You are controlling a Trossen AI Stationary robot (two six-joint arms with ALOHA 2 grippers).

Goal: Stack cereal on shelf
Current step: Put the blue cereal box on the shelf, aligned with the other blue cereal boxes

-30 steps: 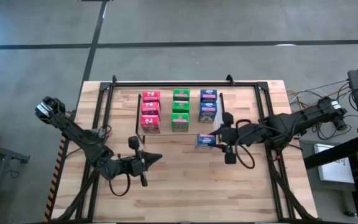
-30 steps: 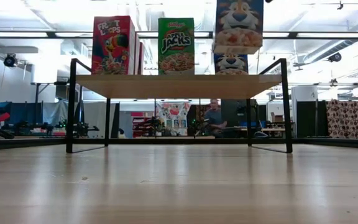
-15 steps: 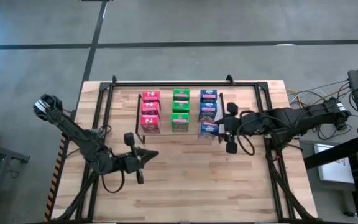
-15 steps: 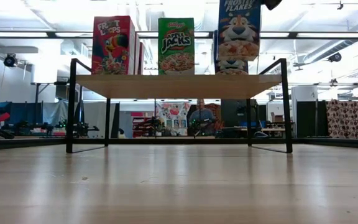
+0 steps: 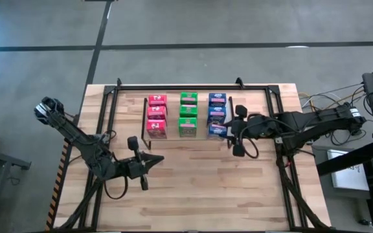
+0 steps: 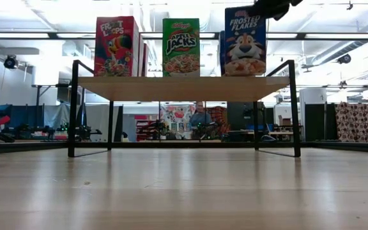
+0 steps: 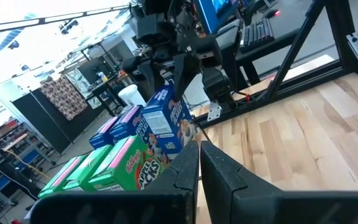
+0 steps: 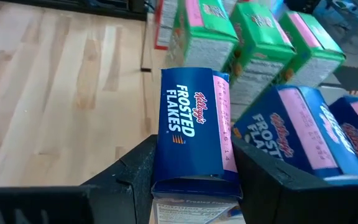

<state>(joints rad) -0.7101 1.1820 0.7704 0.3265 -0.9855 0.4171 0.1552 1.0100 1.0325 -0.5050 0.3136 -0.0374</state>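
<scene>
The wooden bench point(image 5: 193, 194) carries the shelf point(image 5: 190, 139), a low black-framed rack with a light wood top, standing toward the far side between the two arms. On the shelf the cereal boxes stand in three rows: three red boxes point(image 5: 156, 116) on the left, three green boxes point(image 5: 188, 114) in the middle and two blue boxes point(image 5: 216, 107) on the right. The ninth, a blue Frosted Flakes box point(image 8: 194, 134), sits at the near end of the blue row, at the shelf's front edge, upright in the low view. The right gripper point(image 5: 228, 133) is clamped around this box, its fingers point(image 8: 132, 171) pressed against both sides. The left gripper point(image 5: 155, 160) hovers over the bare bench in front of the shelf, nearer the left side, with its jaws clenched together and holding nothing.
</scene>
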